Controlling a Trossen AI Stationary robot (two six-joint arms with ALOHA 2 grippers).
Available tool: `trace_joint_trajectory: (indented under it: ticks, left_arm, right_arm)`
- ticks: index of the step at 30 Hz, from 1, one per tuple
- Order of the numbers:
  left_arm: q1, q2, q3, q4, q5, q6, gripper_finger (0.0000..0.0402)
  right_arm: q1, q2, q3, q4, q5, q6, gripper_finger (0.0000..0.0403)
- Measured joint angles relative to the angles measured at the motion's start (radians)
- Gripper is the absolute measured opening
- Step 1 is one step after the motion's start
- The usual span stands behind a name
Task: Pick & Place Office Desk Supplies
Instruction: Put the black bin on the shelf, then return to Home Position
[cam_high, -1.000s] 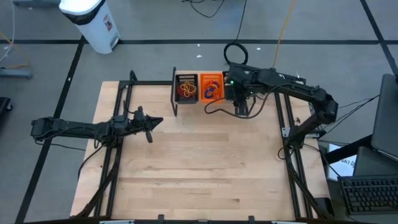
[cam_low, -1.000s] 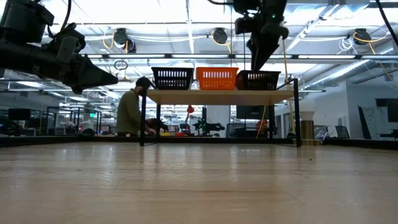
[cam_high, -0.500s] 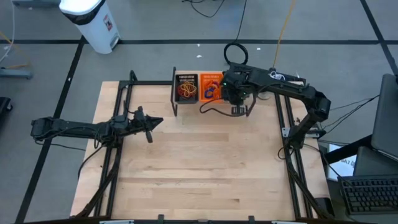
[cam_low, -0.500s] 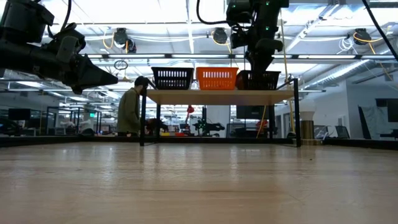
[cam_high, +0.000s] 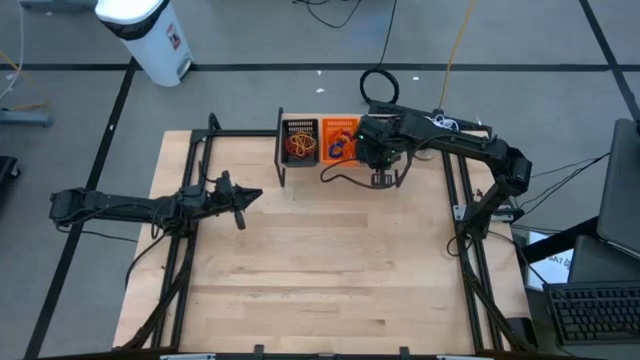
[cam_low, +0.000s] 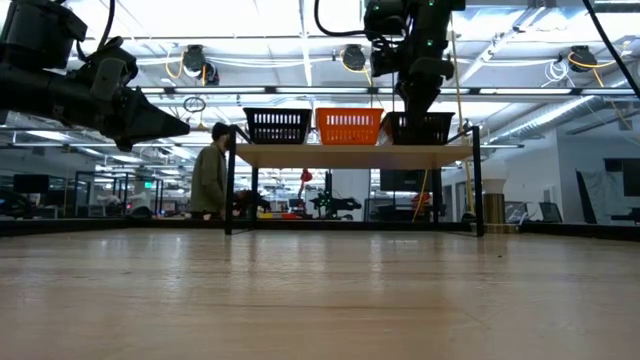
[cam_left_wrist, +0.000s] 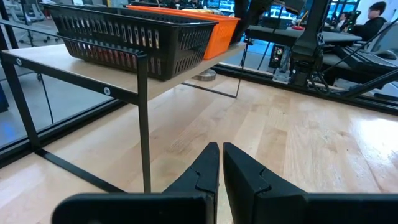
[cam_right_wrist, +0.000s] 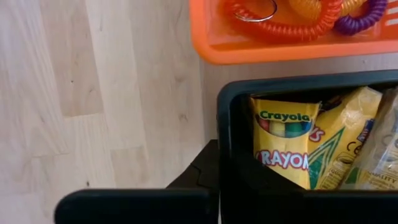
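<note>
Tabletop (cam_high: 310, 270) of pale wood planks carries a raised black-framed shelf (cam_low: 350, 155) at its far edge, with three small baskets in a row on it. At the left side, the left gripper (cam_high: 240, 207) waits above the wood, well apart from the shelf, its fingers (cam_left_wrist: 202, 174) pressed together around nothing. On the shelf, the leftmost black basket (cam_high: 300, 140) holds a tangle of thin red and orange rubber bands (cam_high: 298, 146). Just beside it, the orange basket (cam_high: 340, 138) holds coiled rings: in the right wrist view a red-orange coil (cam_right_wrist: 283, 18) with a metal keyring (cam_right_wrist: 255, 12) and a purple coil (cam_right_wrist: 364, 18) lie in it. The third basket, a black one (cam_right_wrist: 233, 124), stands just apart from the orange one and is mostly hidden from above by the right arm. In it lie yellow Crayola crayon packets (cam_right_wrist: 283, 146), leaning against one another. The right gripper (cam_high: 381, 172) hangs at this basket's near wall, clenched with nothing visibly between its fingers (cam_right_wrist: 202, 174), which sit just outside the rim. Beyond the tabletop, in the low view, a person (cam_low: 210, 180) stands in the room behind.
</note>
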Motion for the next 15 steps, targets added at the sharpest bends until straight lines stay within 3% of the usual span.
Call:
trace_joint_trajectory:
  ticks: [8, 15]
  left_arm:
    - [0.000, 0.000, 0.000, 0.000, 0.000, -0.002, 0.0024]
    - [0.000, 0.000, 0.000, 0.000, 0.000, -0.008, 0.0024]
  right_arm:
    - [0.000, 0.000, 0.000, 0.002, -0.023, 0.020, 0.0027]
    - [0.000, -0.001, 0.000, 0.008, -0.054, 0.022, 0.0087]
